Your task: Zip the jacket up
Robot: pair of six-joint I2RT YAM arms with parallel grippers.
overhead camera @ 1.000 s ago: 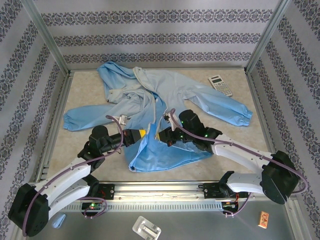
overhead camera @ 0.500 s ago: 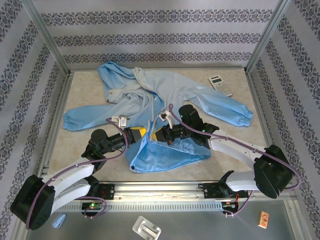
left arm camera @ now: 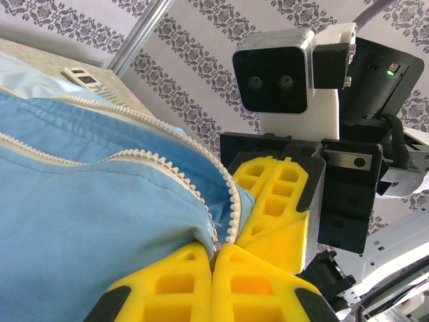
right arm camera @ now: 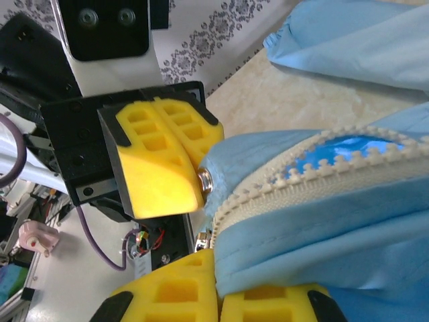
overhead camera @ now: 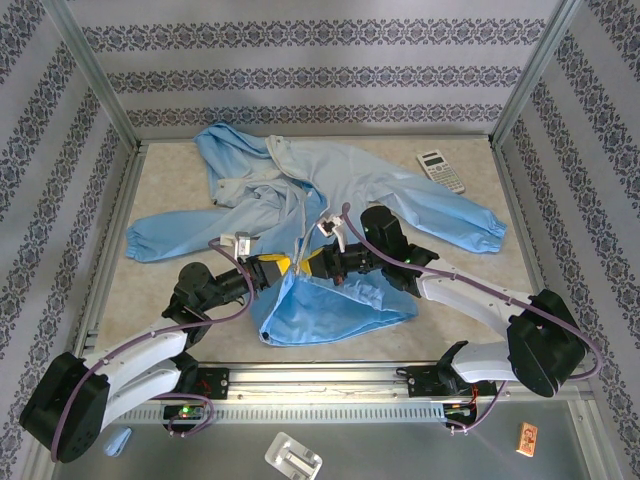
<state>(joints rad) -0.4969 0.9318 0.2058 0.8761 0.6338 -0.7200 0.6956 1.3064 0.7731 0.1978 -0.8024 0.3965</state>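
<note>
Left gripper (overhead camera: 284, 266) and right gripper (overhead camera: 311, 268), tips close together, each pinch the light-blue jacket (overhead camera: 345, 185) along its white zipper (left arm camera: 167, 164).

Light-blue jacket (overhead camera: 400, 195), white zipper strip (left arm camera: 175, 172), brighter blue lining (right arm camera: 348, 151) beside the right hand (overhead camera: 308, 268), yellow fingers (left arm camera: 174, 288) on black mounts for left hand (overhead camera: 287, 265) and right hand alike, beige speckled worktop (overhead camera: 165, 285), grey calculator (overhead camera: 441, 170) beyond the right hand, pale walls (overhead camera: 320, 60) with dark floral bands

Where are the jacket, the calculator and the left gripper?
jacket (overhead camera: 330, 310): top external view, lower front panel.
calculator (overhead camera: 441, 170): top external view, middle of its body.
left gripper (left arm camera: 216, 253): left wrist view, where its yellow fingertips meet.
</note>
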